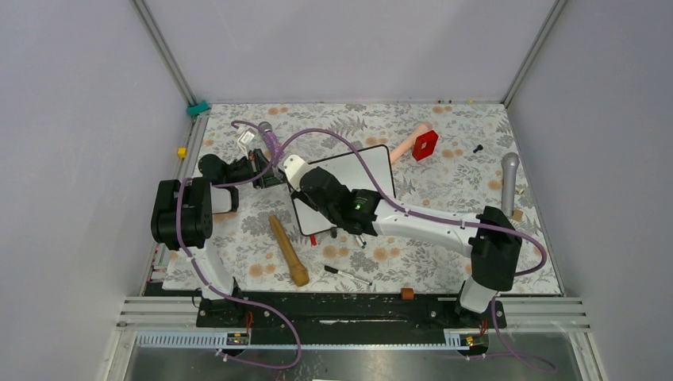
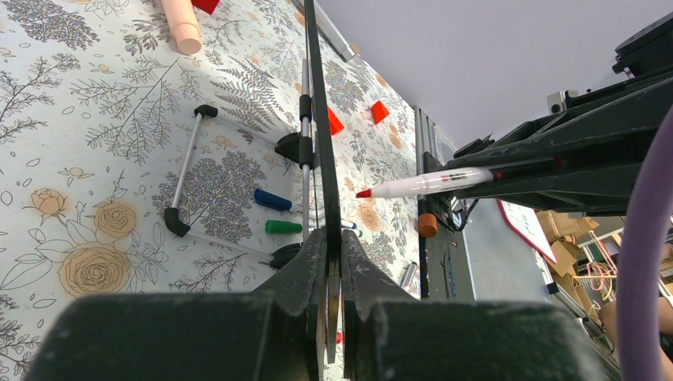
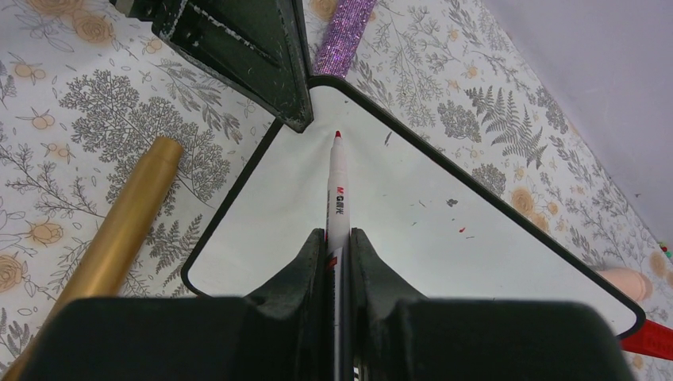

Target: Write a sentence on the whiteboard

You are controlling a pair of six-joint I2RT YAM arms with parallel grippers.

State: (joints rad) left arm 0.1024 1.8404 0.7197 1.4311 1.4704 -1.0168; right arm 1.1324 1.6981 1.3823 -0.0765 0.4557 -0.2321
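The whiteboard (image 1: 357, 178) is held up above mid-table, with a black frame. In the right wrist view its surface (image 3: 413, 238) is blank apart from a few small specks; no red sentence shows. My left gripper (image 1: 278, 175) is shut on the board's left edge, and the left wrist view shows the board edge-on (image 2: 321, 119) between its closed jaws (image 2: 332, 238). My right gripper (image 1: 301, 176) is shut on a white marker (image 3: 336, 190). The marker's red tip points at the board's corner beside the left fingers (image 3: 246, 48). In the left wrist view the marker (image 2: 421, 184) hovers a little off the board.
A gold rod (image 1: 288, 250) and a black pen (image 1: 347, 275) lie in front of the board. A red block (image 1: 424, 145) and a peach cylinder (image 1: 405, 147) are behind it, and a grey microphone (image 1: 509, 178) is at the right. Blue (image 2: 274, 199) and green (image 2: 282, 227) caps lie under the board.
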